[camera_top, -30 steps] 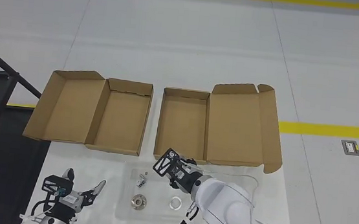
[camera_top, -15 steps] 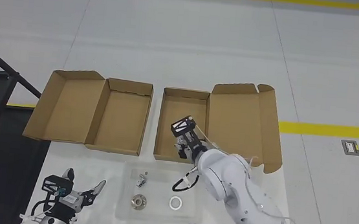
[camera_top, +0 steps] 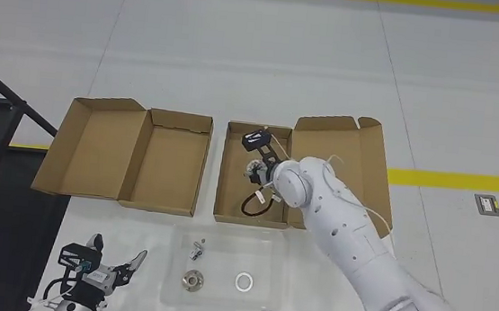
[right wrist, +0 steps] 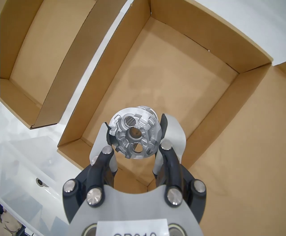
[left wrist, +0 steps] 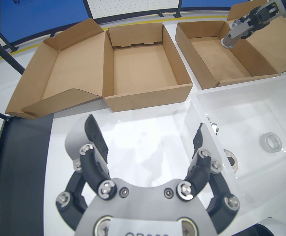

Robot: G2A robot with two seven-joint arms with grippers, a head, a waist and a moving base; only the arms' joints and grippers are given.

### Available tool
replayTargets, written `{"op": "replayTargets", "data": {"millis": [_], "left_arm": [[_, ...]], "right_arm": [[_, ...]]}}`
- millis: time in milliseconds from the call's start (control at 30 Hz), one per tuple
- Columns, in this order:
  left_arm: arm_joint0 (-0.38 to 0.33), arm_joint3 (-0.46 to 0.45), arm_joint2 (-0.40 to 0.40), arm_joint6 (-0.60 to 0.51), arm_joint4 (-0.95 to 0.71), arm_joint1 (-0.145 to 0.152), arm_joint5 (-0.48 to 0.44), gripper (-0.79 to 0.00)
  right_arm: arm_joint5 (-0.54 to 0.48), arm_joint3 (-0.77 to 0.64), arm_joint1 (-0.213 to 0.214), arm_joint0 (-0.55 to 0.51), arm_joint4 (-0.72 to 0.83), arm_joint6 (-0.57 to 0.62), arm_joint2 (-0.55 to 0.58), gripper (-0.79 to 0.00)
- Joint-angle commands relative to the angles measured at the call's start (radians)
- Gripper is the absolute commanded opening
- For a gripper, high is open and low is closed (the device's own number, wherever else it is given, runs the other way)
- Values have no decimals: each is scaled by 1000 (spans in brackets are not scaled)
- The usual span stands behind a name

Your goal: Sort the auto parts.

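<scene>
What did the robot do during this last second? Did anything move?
The right gripper carried the metal gear-like part away from the clear tray and out over the right cardboard box, fingers staying shut on it. Unchanged: the left gripper, open near the table's front edge, the left box, and the ring, flanged piece and small bolt in the tray.

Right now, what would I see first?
The right gripper holds a shiny gear over the right box. The left box lies open beside it, and a clear tray nearer the robot holds a ring.
</scene>
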Motion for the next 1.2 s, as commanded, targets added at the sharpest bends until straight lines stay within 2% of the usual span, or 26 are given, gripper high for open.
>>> {"op": "replayTargets", "data": {"millis": [0, 167, 333, 567, 767, 833, 867, 900, 933, 1167], "left_arm": [[0, 0, 0, 0, 0, 0, 0, 0], [0, 0, 0, 0, 0, 0, 0, 0], [0, 0, 0, 0, 0, 0, 0, 0], [0, 0, 0, 0, 0, 0, 0, 0], [0, 0, 0, 0, 0, 0, 0, 0], [0, 0, 0, 0, 0, 0, 0, 0], [0, 0, 0, 0, 0, 0, 0, 0], [0, 0, 0, 0, 0, 0, 0, 0], [0, 0, 0, 0, 0, 0, 0, 0], [0, 0, 0, 0, 0, 0, 0, 0]], "right_arm": [[-15, 76, -27, 20, 14, -14, -19, -785], [-41, 201, -84, 54, 34, -40, -51, -785], [-36, 285, -124, 75, 36, -68, -66, -785], [-41, 362, -158, 82, 38, -95, -70, -785], [-49, 413, -171, 82, 47, -103, -62, -785], [-51, 421, -173, 81, 48, -104, -60, -397], [-52, 423, -174, 80, 47, -105, -59, -169], [-52, 425, -175, 80, 46, -106, -58, -18], [-53, 427, -175, 80, 45, -107, -58, 0], [-49, 417, -180, 91, 18, -120, -60, 0]]}}
